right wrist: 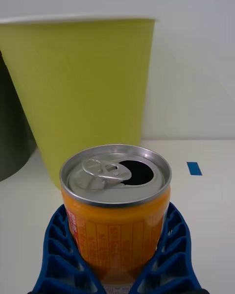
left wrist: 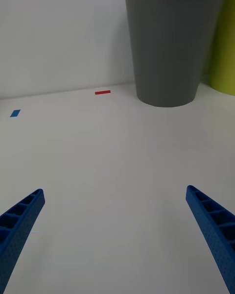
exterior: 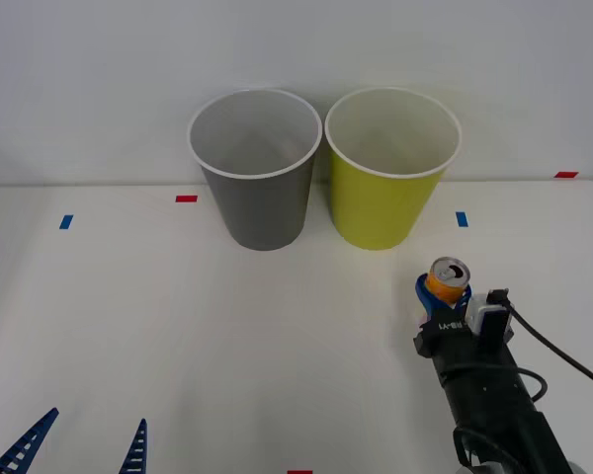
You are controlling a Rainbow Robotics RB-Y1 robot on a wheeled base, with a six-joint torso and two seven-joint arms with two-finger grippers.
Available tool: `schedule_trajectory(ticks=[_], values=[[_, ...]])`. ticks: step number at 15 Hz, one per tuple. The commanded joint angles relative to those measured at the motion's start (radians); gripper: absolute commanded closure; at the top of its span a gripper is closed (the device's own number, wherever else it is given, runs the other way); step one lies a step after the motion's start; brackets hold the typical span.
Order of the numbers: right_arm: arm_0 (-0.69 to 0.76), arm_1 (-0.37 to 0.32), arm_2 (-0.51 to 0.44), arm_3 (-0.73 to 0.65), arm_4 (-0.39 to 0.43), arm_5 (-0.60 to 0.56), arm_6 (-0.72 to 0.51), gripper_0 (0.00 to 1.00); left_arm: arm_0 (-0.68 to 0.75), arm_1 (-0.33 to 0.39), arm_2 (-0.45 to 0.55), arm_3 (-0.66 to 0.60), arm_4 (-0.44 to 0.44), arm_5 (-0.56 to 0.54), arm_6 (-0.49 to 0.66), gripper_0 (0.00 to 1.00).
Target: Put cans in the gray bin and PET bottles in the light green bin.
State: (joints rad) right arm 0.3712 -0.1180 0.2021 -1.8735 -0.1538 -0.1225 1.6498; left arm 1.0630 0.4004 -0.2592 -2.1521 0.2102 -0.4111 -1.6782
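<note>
1. The right gripper (exterior: 445,301) is closed around a small slim drink can (exterior: 447,280) with an orange body and a silver pull-tab top; in the right wrist view its blue ribbed fingers (right wrist: 63,255) cup the can's lower half from both sides.
2. The can is held upright above the white table (exterior: 178,336), near the light green bin, on the robot's right.
3. The round tapered dark gray plastic bin with a white rim (exterior: 256,173) stands just beside the matching yellow-green plastic bin (exterior: 389,173), at the far side of the table.
4. The left gripper (exterior: 79,446) waits at the near left of the table, its fingers spread wide and holding nothing.
5. Risks, as I judge them:
   - The green bin is the nearer one, so a short carry could drop the can in the wrong bin.
   - The can must rise above both tall rims; a low path would knock the green bin over or push it into the gray one.
   - The fingers grip low on a smooth can, so it may tilt or slip during the lift.
   - The can's mouth is open, so any tilt could spill leftover drink.
</note>
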Motion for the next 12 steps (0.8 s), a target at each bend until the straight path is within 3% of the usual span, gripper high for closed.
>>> schedule_trajectory(ticks=[1, 9, 12], values=[[0.005, -0.035, -0.003, -0.214, -0.013, 0.261, -0.018, 1.00, 0.000, 0.000, 0.000, 0.000, 0.000, 0.000, 0.000, 0.00], [-0.097, -0.071, -0.006, -0.541, -0.012, 0.797, -0.093, 1.00, 0.000, 0.000, 0.000, 0.000, 0.000, 0.000, 0.000, 0.00], [-0.229, -0.072, 0.011, -0.602, 0.005, 0.994, -0.222, 1.00, 0.000, 0.000, 0.000, 0.000, 0.000, 0.000, 0.000, 0.00]])
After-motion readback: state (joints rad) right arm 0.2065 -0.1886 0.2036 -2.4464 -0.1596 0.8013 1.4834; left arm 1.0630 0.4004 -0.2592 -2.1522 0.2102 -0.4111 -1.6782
